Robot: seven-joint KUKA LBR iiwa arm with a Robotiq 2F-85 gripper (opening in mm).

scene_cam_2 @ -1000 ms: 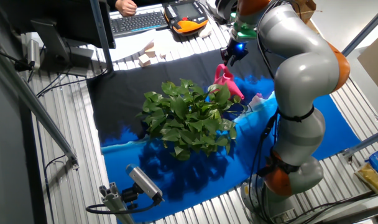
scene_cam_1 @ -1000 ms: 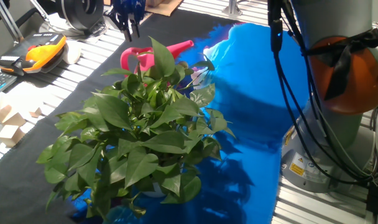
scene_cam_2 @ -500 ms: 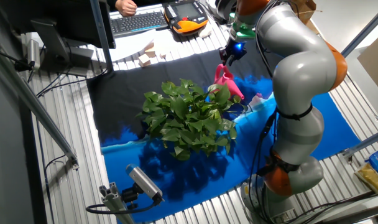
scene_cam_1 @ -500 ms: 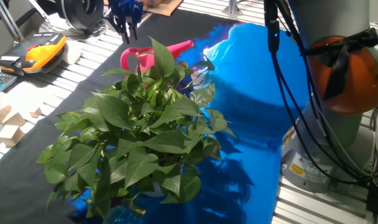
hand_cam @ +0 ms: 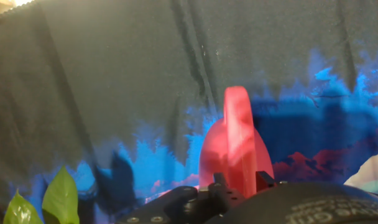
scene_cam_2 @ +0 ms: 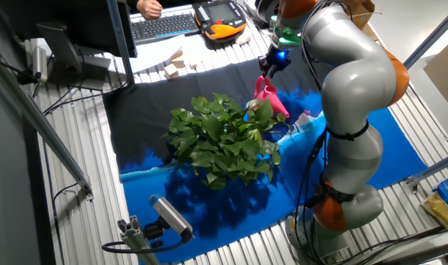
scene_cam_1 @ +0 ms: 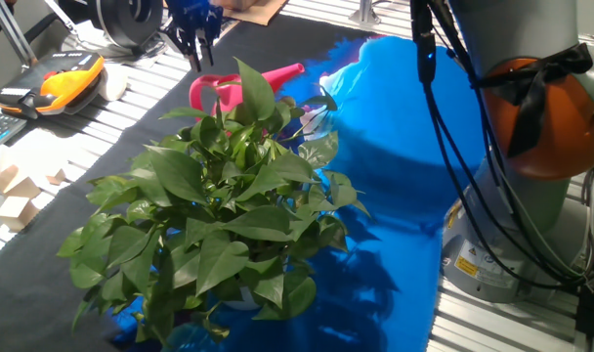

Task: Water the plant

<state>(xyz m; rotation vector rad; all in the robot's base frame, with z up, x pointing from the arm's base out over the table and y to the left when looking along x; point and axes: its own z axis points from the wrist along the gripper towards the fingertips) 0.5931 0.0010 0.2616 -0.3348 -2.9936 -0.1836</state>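
Note:
The plant [scene_cam_1: 219, 215] is a wide bush of glossy green leaves at the middle of the table, also seen in the other fixed view [scene_cam_2: 224, 140]. Right behind it stands a pink watering can [scene_cam_1: 219, 90], partly hidden by leaves, with its spout pointing right. My gripper [scene_cam_1: 194, 54] hangs just above the can's handle, fingers down and open, holding nothing. From the other side, the gripper [scene_cam_2: 267, 68] sits over the can [scene_cam_2: 270, 99]. In the hand view the pink handle [hand_cam: 235, 143] rises close below, and two leaves [hand_cam: 52, 199] show at the bottom left.
A black cloth [scene_cam_1: 111, 147] and a blue cloth [scene_cam_1: 395, 166] cover the table. An orange teach pendant [scene_cam_1: 67, 78], a keyboard [scene_cam_2: 165, 26] and wooden blocks [scene_cam_1: 14, 196] lie along the far side. The arm's base [scene_cam_1: 512, 225] stands at the right.
My gripper has shifted slightly sideways above the can's handle. The can and the plant have not moved.

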